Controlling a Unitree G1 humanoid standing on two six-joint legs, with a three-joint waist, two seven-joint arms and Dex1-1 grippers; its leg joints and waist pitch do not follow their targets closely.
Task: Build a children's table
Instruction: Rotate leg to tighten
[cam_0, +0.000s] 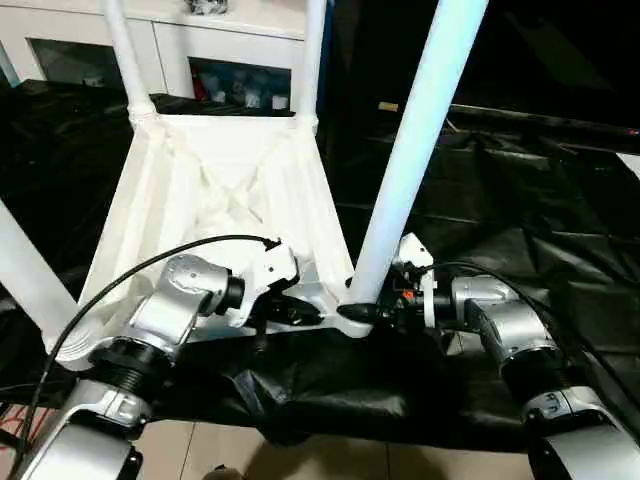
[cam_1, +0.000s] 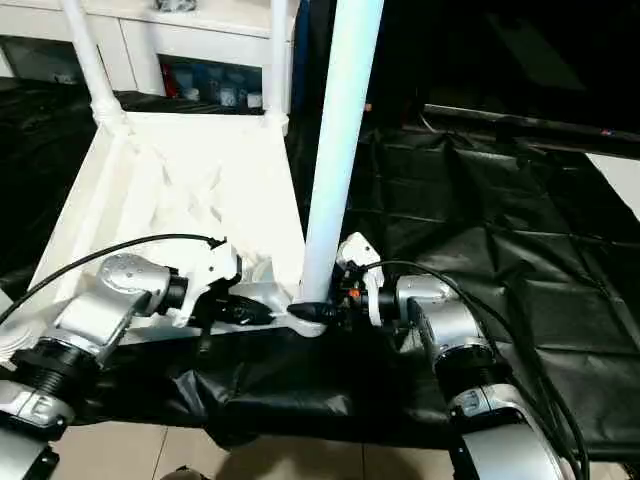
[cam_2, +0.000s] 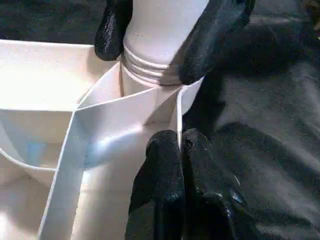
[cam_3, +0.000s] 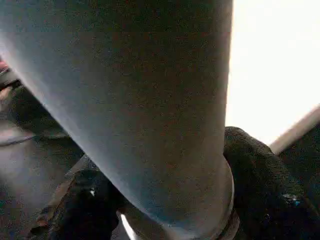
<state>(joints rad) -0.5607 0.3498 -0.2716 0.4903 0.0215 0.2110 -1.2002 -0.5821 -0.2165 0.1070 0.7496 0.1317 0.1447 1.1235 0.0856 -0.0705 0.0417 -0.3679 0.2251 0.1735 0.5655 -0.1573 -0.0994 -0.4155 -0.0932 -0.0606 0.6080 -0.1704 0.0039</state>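
Observation:
The children's table lies upside down, its white ribbed top (cam_0: 230, 190) resting on a black sheet. A long white leg (cam_0: 415, 150) stands in the near right corner socket (cam_0: 352, 322). My right gripper (cam_0: 365, 313) is closed around the base of this leg, one black finger (cam_2: 210, 35) on each side just above the screw rings. My left gripper (cam_0: 305, 312) is shut on the thin rim wall (cam_2: 178, 115) of the top, right beside that socket. Three other legs rise at the far left (cam_0: 125, 50), far right (cam_0: 312, 55) and near left (cam_0: 25, 270) corners.
A white cabinet with glass doors (cam_0: 200, 45) stands behind the table. The crumpled black sheet (cam_0: 500, 200) covers the ground to the right and front. Pale floor tiles (cam_0: 330, 460) show at the near edge. A black cable (cam_0: 130, 265) loops over my left forearm.

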